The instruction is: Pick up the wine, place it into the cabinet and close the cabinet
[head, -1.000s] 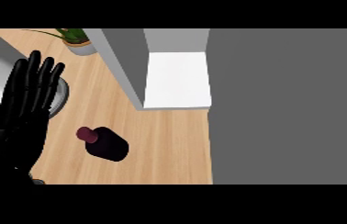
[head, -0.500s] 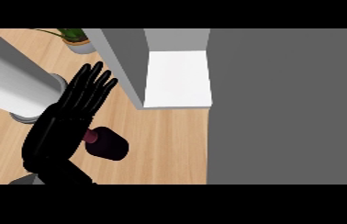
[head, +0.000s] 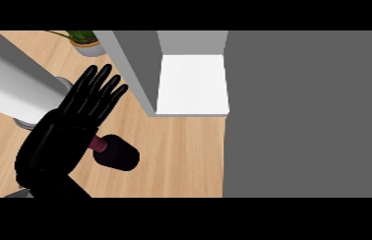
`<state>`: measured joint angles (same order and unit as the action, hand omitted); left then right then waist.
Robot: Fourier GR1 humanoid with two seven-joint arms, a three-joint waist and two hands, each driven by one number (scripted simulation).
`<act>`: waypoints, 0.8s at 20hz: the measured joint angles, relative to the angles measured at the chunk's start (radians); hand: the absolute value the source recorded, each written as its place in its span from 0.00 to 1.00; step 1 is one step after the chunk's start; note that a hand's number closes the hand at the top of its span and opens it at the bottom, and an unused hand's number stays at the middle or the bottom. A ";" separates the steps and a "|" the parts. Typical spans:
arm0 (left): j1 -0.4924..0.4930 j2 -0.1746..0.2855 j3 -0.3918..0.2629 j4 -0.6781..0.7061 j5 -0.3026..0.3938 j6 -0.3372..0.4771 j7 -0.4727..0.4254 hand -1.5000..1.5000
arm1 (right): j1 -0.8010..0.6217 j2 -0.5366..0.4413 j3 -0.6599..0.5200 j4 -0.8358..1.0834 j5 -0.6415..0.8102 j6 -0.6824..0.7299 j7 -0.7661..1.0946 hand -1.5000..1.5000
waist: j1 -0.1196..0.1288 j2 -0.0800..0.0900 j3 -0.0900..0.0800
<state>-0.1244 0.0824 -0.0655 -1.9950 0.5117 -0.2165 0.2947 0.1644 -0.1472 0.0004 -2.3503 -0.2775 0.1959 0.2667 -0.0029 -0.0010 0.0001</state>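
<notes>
Hand spread open beside the wine bottle's neck

Wine [head: 120,156] sits on the wooden tabletop [head: 181,155], low and left of centre in the head view, in front of the open cabinet [head: 134,67] and apart from it. The bottle is dark, with a maroon neck. As seen from above, its long axis runs from upper left to lower right, and the neck points to the upper left, toward the hand. Whether it stands or lies cannot be told from this steep angle.

The left hand [head: 65,131] comes in from the lower left corner. It is wide open, with straight fingers fanned toward the upper right, and it holds nothing. Its edge covers the tip of the neck; whether it touches cannot be told.

A potted plant [head: 83,40] stands at the top left, behind the hand.

One second ago the hand was at the far left edge, clear of the bottle. It has since swung right and now overlaps the neck. The bottle has barely shifted.
</notes>
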 measured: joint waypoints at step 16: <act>0.040 -0.015 -0.010 -0.093 -0.029 0.038 0.071 0.00 | -0.017 0.032 -0.027 -0.019 -0.017 0.037 0.064 0.00 | 0.002 0.000 0.000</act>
<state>-0.0840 0.0679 -0.0756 -2.0880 0.4831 -0.1786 0.3662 0.1470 -0.1148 -0.0267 -2.3691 -0.2944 0.2326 0.3302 -0.0013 -0.0009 -0.0001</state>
